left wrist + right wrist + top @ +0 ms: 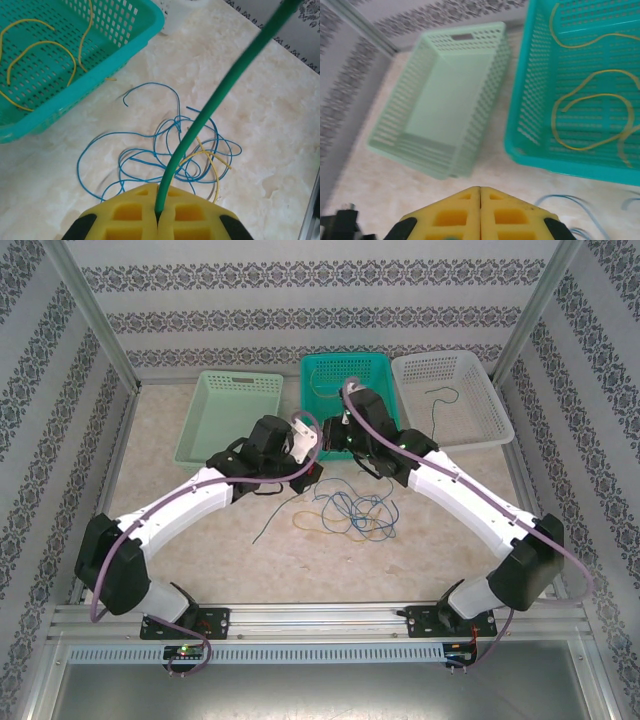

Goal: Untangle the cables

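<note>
My left gripper (pixel 159 189) is shut on a green cable (pixel 210 105), which rises from between its yellow fingers toward the upper right. Just beyond it, a tangle of blue cables (pixel 165 150) with a yellow cable (pixel 212 165) woven in lies on the table; the top view shows the same tangle (pixel 350 510) at the middle. My right gripper (pixel 480 189) is shut, and nothing shows between its tips. Both grippers, left (pixel 312 473) and right (pixel 320 440), hang close together at the near left corner of the teal basket (pixel 345 358).
Loose yellow cables (pixel 592 110) lie in the teal basket (pixel 520 145). A light green basket (pixel 420 150) stands to its left, and a white basket (pixel 500 430) holding a dark cable (pixel 440 400) to its right. The green cable's end (pixel 268 525) trails toward the near left.
</note>
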`<action>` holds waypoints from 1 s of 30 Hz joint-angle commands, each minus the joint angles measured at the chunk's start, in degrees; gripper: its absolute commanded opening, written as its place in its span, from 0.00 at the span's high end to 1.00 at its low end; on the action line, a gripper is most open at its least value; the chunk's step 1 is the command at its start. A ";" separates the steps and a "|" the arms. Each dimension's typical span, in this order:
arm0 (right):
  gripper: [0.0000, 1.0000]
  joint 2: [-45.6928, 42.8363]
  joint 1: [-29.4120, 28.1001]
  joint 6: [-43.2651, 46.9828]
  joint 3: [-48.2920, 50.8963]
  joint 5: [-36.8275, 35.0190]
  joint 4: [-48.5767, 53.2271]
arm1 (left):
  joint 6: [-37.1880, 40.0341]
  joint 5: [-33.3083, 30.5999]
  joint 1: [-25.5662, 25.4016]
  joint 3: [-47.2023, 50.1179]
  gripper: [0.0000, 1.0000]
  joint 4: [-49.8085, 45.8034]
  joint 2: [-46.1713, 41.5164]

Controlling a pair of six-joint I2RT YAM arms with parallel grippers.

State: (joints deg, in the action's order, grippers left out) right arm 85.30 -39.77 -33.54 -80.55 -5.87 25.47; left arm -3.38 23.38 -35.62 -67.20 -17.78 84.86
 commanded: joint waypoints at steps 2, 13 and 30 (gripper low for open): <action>1.00 0.60 -0.95 5.08 -1.98 -4.05 7.82 | -1.33 -0.54 -0.51 -3.00 0.92 -2.52 1.62; 1.00 -5.36 18.30 15.78 -5.35 -9.91 5.20 | -3.97 -15.01 -0.57 6.02 0.00 13.66 -10.04; 1.00 -7.58 40.39 8.10 -6.98 3.16 -13.79 | -5.30 -16.98 0.94 4.58 0.00 8.30 -8.13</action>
State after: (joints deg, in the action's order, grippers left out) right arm 81.28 0.86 -25.58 -90.94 1.67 21.50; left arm -7.64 6.98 -35.29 -62.22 -9.80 75.70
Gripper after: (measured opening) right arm 0.071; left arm 0.996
